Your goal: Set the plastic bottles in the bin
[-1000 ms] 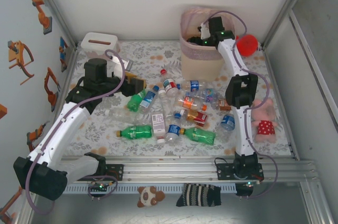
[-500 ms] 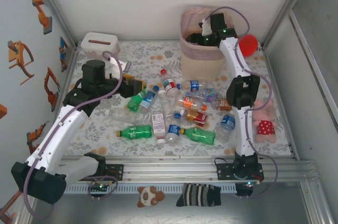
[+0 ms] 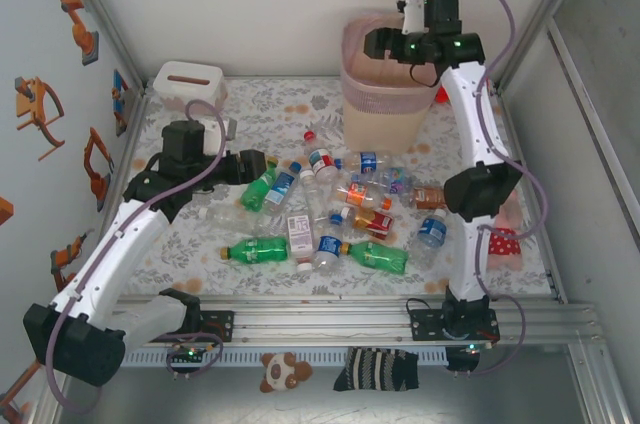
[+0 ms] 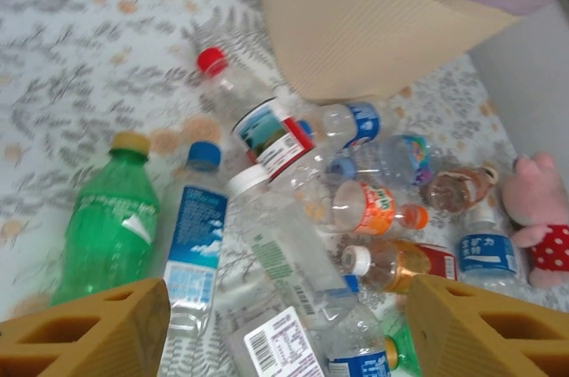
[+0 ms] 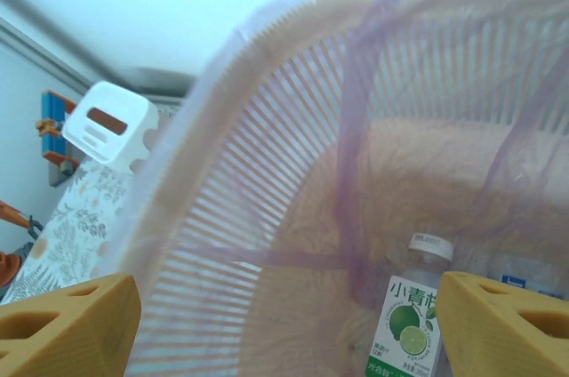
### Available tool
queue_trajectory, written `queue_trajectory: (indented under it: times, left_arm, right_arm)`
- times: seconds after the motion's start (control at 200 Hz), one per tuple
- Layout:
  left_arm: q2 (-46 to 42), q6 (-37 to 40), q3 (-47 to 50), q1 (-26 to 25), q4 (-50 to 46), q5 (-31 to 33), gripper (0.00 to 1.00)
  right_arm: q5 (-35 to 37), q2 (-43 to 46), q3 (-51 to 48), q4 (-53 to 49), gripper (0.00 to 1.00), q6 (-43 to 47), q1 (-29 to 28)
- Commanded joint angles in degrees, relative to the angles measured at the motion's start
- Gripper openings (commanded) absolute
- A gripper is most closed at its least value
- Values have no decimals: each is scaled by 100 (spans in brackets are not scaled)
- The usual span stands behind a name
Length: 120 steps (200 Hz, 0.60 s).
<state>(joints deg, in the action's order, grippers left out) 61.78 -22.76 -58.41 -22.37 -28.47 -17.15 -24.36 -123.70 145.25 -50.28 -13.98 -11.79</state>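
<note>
My left gripper (image 4: pixel 284 340) hangs well above the pile of bottles (image 3: pixel 345 206) in the middle of the flowered cloth (image 3: pixel 270 109). Its two yellow fingers (image 4: pixel 89 332), blocky plastic with hollow cells, are spread wide and hold nothing, and I see no bottle touching them. Below it lie a green bottle (image 4: pixel 107 226) with a yellow cap and, just beside it, a clear bottle with a blue label (image 4: pixel 193 248) and a blue cap. A clear white-capped bottle (image 4: pixel 284 257) runs down between the fingers. Farther off, a red-capped bottle (image 4: pixel 262 128) lies near the foot of the bin (image 4: pixel 373 30). The bottles are thin, glossy plastic, all on their sides, some overlapping.

My right gripper (image 3: pixel 380 44) is up over the bin's mouth at the back of the cloth, its fingers likewise parted and empty. The bin is tall and pale pink-beige, with slatted upper walls, and a filmy clear bag is draped over the rim. Inside it shows a bottle with a lime label (image 5: pixel 409 315) and a white cap.

A white tissue box (image 3: pixel 187 84) stands at the back left. A pink plush toy (image 4: pixel 544 217) lies to the right of the pile.
</note>
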Motion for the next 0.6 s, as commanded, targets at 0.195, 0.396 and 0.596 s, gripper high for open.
queue_trajectory:
  times: [0.195,0.396,0.596]
  left_arm:
    - [-327,-2534,189,-13,-1267,1883,73]
    - [-602,-4305,378,-12,-2573,2797,68]
    - [-1054,-5313,1008,74,-2932,2795,65]
  right_arm:
    - [107,1183,-620,-9,84,124,28]
    - [168,2006,-1508,172,83,138,28]
    - [273,2793,-2415,349,83,128,24]
